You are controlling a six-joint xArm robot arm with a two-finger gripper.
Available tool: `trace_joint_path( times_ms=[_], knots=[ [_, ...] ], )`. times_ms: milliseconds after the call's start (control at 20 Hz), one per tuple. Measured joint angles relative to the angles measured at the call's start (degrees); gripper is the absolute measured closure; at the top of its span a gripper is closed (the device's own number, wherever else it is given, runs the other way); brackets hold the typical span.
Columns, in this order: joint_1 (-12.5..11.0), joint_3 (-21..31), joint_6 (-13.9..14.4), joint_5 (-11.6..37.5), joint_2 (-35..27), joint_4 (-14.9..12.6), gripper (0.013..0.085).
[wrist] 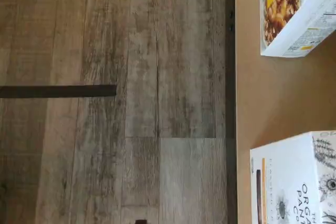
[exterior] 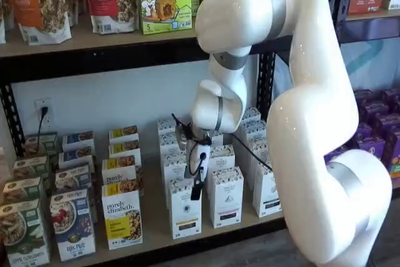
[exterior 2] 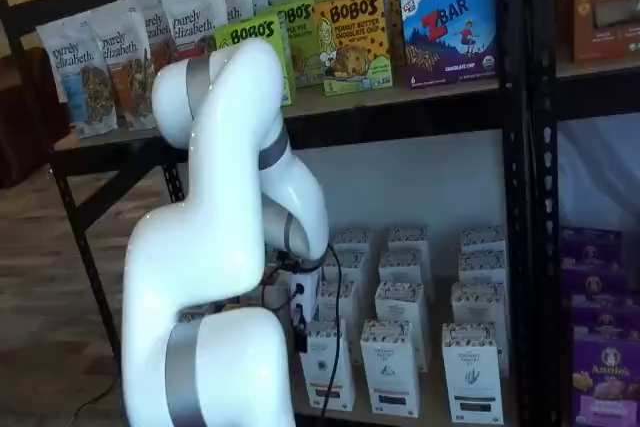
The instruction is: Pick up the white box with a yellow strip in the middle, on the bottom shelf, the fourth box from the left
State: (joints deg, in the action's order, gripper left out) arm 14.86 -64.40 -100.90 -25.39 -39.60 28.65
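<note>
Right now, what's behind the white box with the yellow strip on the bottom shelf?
Behind the white box on the bottom shelf, like white cartons line up toward the back wall. The arm and black fingers cover the middle of that row, so its count is unclear.

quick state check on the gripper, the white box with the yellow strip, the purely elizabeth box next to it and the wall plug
White gripper with black fingers: pointing almost straight down, holding nothing.
Tall white box with yellow strip: upright on the pale wooden bottom shelf, ungripped.
Yellow-and-white purely elizabeth box: upright.
Black wall plug: plugged in.
</note>
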Motion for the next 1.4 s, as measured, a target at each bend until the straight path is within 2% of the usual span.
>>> trace_joint_path(
  times_ms=[150,250,350,450,500,650,750,1000,1300,1400],
  knots=[
    [0.10,-1.08,-2.40,-2.05,-0.38,2.96,0.0130],
    [0.51,-1.06,-3.57,-1.25,-0.49,4.59,0.0130],
    [2.19,-0.17,-10.64,4.71,-0.93,13.57,0.0130],
    [3.04,-0.63,-14.82,7.12,-1.66,18.91,0.0130],
    [3.19,-1.09,-15.20,7.27,-2.03,19.53,0.0130],
    [3.21,-2.62,-13.91,6.44,-3.18,18.36,0.0130],
    [3.47,-3.55,-13.86,6.70,-4.03,18.57,0.0130],
    [3.91,-5.54,-16.20,8.45,-5.93,21.50,0.0130],
    [3.29,-8.06,-16.87,9.79,-8.13,21.57,0.0130],
    [2.70,-8.90,-16.45,9.71,-8.78,20.56,0.0130]
  ],
)
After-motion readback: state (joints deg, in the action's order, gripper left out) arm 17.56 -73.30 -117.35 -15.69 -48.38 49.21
